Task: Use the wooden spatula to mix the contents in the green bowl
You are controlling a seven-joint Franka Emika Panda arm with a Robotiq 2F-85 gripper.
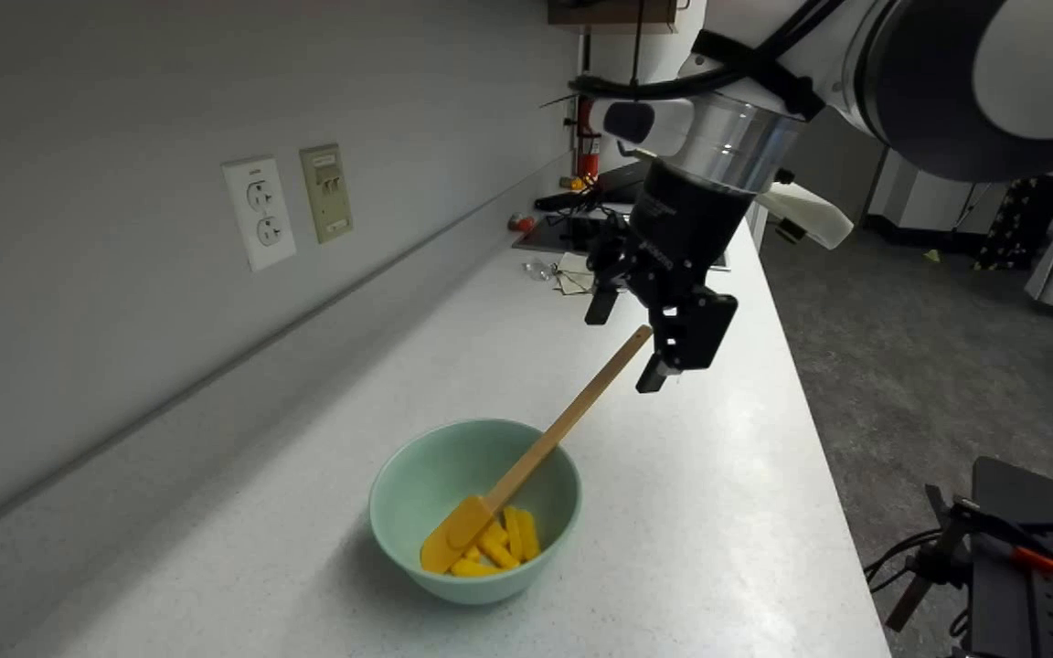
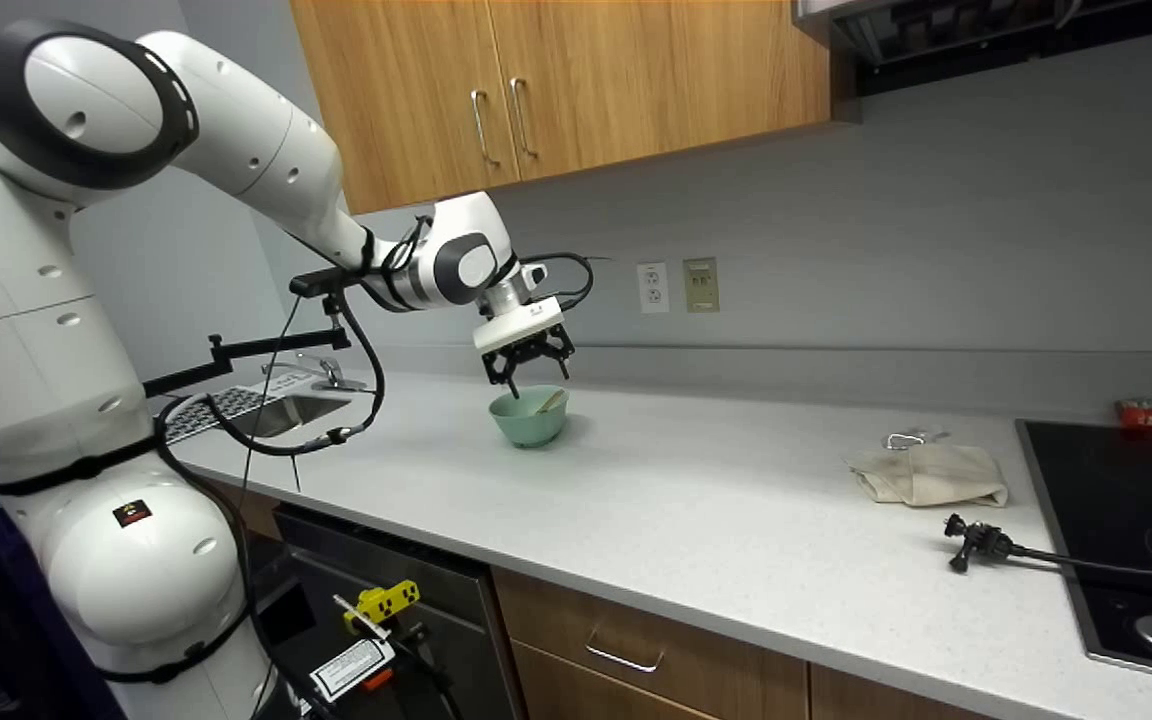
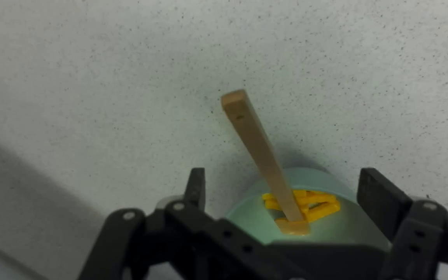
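Observation:
The green bowl [image 1: 481, 589] stands upright on the counter; it also shows in an exterior view [image 2: 530, 430] and the wrist view [image 3: 251, 219]. The wooden spatula [image 1: 572, 416] leans on its rim, with its orange-tan blade inside and its handle sticking up and out. The contents [image 1: 496, 548], several yellow sticks, lie in the bowl beside and partly under the blade. My gripper [image 1: 627, 340] is open and empty, close to the handle's top end. In the wrist view, the spatula handle [image 3: 261, 149] crosses the gap between my fingertips [image 3: 283, 174] without visible contact.
A wall with outlets [image 1: 260, 212] runs along the counter's back. Cabinets [image 2: 576, 90] hang above. A folded cloth [image 2: 928, 475], a black clamp mount [image 2: 981, 540] and a cooktop [image 2: 1136, 540] are farther along. A sink [image 2: 296, 410] lies near the arm.

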